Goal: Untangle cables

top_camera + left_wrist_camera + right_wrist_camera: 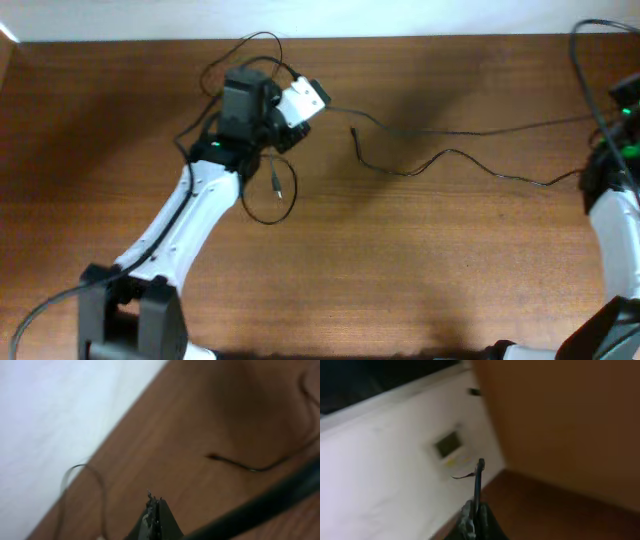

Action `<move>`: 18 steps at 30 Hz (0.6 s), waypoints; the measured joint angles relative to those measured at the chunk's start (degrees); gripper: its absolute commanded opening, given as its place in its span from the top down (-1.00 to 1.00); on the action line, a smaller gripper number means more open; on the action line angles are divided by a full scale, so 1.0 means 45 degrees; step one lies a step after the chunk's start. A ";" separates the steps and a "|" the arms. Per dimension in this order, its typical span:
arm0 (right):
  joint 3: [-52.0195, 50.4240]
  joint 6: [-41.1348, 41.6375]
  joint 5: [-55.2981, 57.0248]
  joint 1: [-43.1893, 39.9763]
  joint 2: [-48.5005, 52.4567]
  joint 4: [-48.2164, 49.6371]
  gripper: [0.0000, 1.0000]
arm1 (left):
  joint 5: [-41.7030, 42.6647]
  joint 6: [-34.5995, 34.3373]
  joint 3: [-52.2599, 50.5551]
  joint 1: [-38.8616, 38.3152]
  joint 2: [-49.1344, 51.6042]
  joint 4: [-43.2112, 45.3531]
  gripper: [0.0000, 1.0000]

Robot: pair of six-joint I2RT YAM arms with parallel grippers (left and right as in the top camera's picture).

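Observation:
Thin black cables lie across the back of the wooden table [420, 270]. One cable [470, 128] runs nearly straight from my left gripper [320, 100] to the right arm [612, 215]. A second cable [450, 152] snakes from its plug [353, 131] toward the right edge. A third [268, 215] loops under the left arm with its plug beside it. In the left wrist view my left gripper [154, 502] is shut, and a blurred black cable [260, 505] leaves its side. In the right wrist view my right gripper [476, 505] is shut on a thin cable [480, 472] that sticks up.
The table's back edge meets a white wall [400, 15]. More thin cable loops near that edge behind the left arm [240, 50]. The left arm's base [130, 315] stands at the front left. A thicker arm wire [590, 60] hangs at the far right.

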 measured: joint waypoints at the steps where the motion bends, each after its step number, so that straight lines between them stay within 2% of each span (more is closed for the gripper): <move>1: -0.0005 0.0010 -0.0087 -0.0389 0.0083 -0.0126 0.92 | 0.0039 -0.0005 0.0000 -0.0282 0.0214 0.0000 1.00; 5: -0.0005 0.0010 -0.0661 -0.1632 0.0209 -0.0874 0.92 | 0.0175 -0.0010 0.0000 -0.1345 0.0578 -0.0078 1.00; 12: -0.0005 0.0005 -0.1010 -0.2841 0.0209 -0.1656 0.92 | 0.0505 -0.0010 0.0000 -0.3453 0.0588 -0.2045 1.00; 18: 0.0000 0.0005 -0.0996 -0.4566 0.0214 -0.3191 0.92 | 0.0602 -0.0010 0.0005 -0.4512 0.0680 -0.2696 1.00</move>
